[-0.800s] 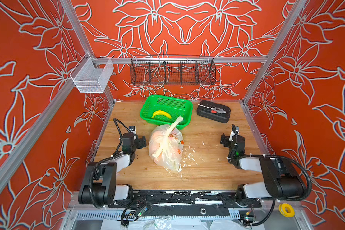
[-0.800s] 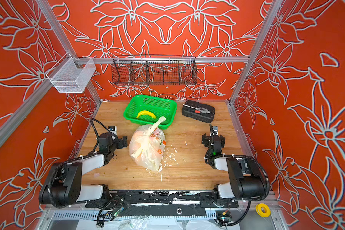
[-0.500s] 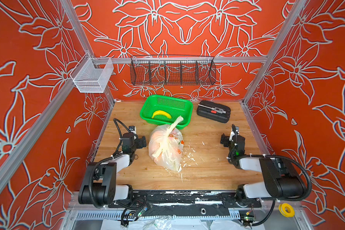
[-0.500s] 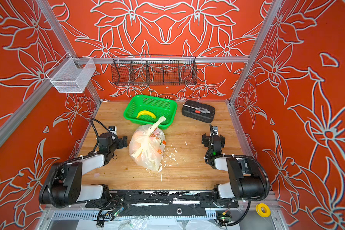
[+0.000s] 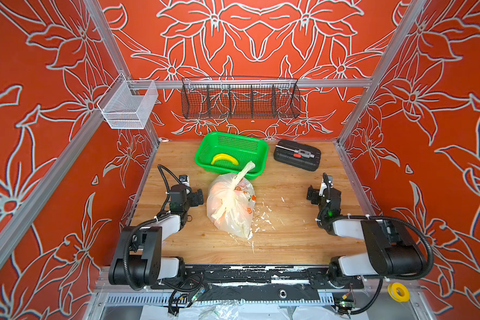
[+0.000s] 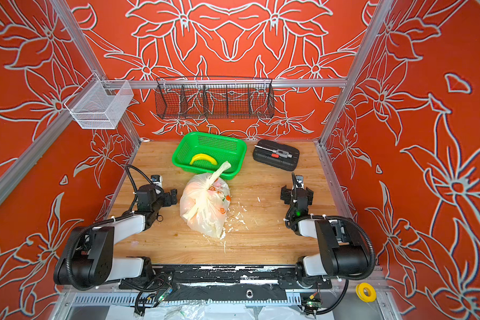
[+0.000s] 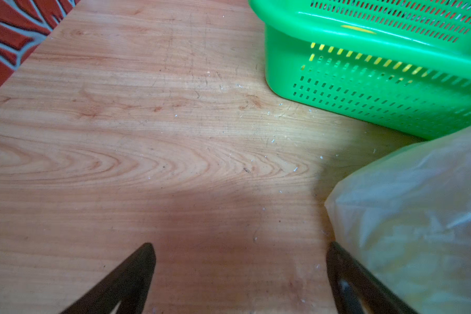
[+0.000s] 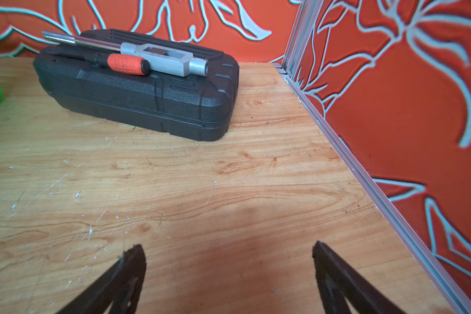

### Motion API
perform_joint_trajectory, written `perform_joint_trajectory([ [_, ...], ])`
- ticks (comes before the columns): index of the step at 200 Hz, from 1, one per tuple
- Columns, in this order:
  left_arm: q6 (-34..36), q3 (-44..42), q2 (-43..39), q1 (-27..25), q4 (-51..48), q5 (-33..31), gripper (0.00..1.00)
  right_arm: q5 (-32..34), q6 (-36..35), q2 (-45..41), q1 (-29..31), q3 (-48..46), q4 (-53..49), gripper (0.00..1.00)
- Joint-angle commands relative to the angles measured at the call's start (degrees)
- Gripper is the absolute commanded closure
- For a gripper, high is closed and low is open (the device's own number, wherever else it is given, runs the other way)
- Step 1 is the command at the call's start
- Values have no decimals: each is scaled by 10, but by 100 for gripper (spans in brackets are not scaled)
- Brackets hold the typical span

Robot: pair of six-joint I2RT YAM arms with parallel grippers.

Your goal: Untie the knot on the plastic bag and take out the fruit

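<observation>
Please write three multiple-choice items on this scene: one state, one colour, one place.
1. The knot of the plastic bag is: A tied; B undone; C cut off.
2. The screwdriver handle on the black case is: A blue; B orange-red; C yellow.
3. The banana lies: A in the plastic bag; B on the black case; C in the green basket.
Key: 1 A, the handle strips are twisted tight above the bag; 2 B, clear in the right wrist view; 3 C, both top views show it there.
</observation>
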Motion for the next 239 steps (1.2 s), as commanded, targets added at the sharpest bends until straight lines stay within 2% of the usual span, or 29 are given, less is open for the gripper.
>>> perform_joint_trajectory([
  [1,-8,-26,-38,1,31,-14,3,11,-1,-25,1,-30,46,3],
  [26,-20,-40,-96,1,9,-39,3,1,-8,-86,2,-41,16,4],
  [37,-34,-32,-132,1,-38,-54,3,-8,3,-147,2,-20,-90,4],
  [54,-51,-34,-188,-1,-79,-66,3,-21,67,-242,2,38,-289,3],
  [74,-70,-13,-244,-6,-143,-74,3,-116,115,-309,3,87,-421,6],
  [105,-128,47,-280,-35,-256,-78,1,-241,193,-363,13,151,-533,10],
  [131,-184,139,-266,-45,-363,17,1,-332,218,-343,62,219,-593,13],
  [163,-221,249,-235,-77,-473,92,1,-330,226,-283,172,294,-644,15],
  [194,-244,306,-207,-107,-531,149,3,-330,237,-202,266,357,-664,18],
  [214,-244,328,-180,-122,-558,157,12,-288,222,-141,333,401,-684,19],
  [239,-240,338,-159,-135,-570,160,31,-257,225,-53,391,451,-693,20],
])
